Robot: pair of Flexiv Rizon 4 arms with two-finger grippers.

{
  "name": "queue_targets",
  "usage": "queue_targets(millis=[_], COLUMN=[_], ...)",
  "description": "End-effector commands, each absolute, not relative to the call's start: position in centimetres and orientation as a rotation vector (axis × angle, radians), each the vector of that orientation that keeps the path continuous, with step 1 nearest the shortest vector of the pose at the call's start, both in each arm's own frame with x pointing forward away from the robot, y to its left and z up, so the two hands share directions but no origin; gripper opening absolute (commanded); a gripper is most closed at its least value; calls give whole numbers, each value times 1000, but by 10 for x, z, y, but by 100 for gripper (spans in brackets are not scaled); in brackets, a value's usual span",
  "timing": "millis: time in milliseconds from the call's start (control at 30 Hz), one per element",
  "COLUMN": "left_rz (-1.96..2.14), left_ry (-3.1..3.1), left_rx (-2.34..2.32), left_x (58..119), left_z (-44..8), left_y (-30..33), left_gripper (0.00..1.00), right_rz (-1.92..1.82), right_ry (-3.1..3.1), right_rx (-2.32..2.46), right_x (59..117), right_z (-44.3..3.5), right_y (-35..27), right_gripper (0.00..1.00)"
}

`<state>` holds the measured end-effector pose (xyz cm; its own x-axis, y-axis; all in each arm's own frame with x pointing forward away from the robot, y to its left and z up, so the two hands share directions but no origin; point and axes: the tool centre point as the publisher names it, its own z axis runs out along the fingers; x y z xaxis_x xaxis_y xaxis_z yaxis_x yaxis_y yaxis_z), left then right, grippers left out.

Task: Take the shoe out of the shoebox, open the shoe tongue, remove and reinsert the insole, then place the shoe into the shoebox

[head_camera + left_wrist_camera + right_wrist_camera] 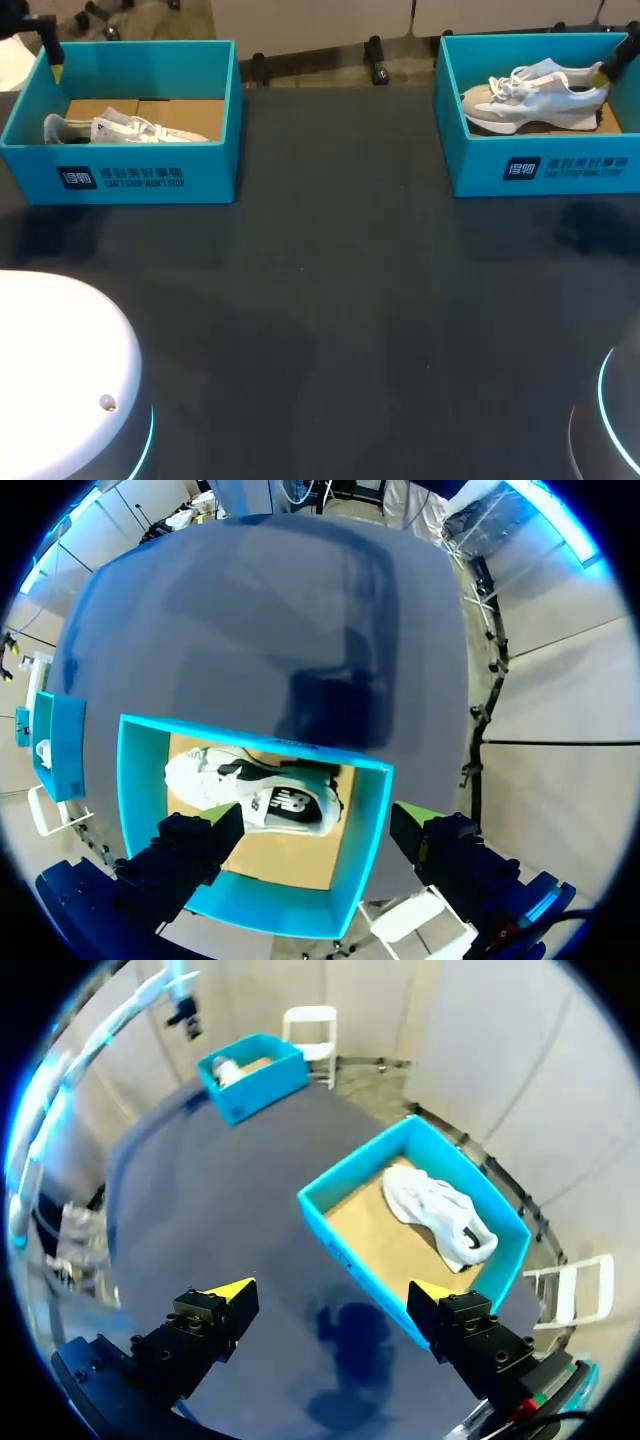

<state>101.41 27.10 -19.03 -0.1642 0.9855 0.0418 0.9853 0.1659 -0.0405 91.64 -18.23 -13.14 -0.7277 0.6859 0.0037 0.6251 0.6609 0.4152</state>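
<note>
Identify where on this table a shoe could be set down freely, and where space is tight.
Free: the dark table between the left shoebox and the right shoebox, and in front of both. Tight: inside each box, where the left shoe and right shoe cover much of the floor.

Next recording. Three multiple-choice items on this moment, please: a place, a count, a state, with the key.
1. Where does the right shoe lie? A on the bare table; B inside the right shoebox; C between a gripper's fingers.
2. How many shoeboxes stand on the table? A one; B two; C three.
3. How is the left gripper? A open, holding nothing; B shut on a shoe; C shut on a box wall.
Key: 1 B, teal walls surround it; 2 B, the left shoebox and the right one; 3 A, its tips stand apart, touching nothing.
</note>
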Motion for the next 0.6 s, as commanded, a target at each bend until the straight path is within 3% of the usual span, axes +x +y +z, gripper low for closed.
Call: queue_targets(millis=[33, 367, 600], left_rz=[-2, -2, -2], left_ry=[-2355, -2355, -2355], left_rx=[-1992, -1992, -1992], left_x=[1012, 1012, 1012], left_z=[-190, -190, -190], left_y=[271, 271, 271], left_gripper=[100, 100, 100], right_rz=[596, 596, 437], right_ry=[2688, 2688, 2440], right_rx=[1086, 1086, 1527], right_x=[906, 906, 942], right_z=[-137, -137, -158], right_y=[-180, -180, -187], right_gripper=[100, 100, 100])
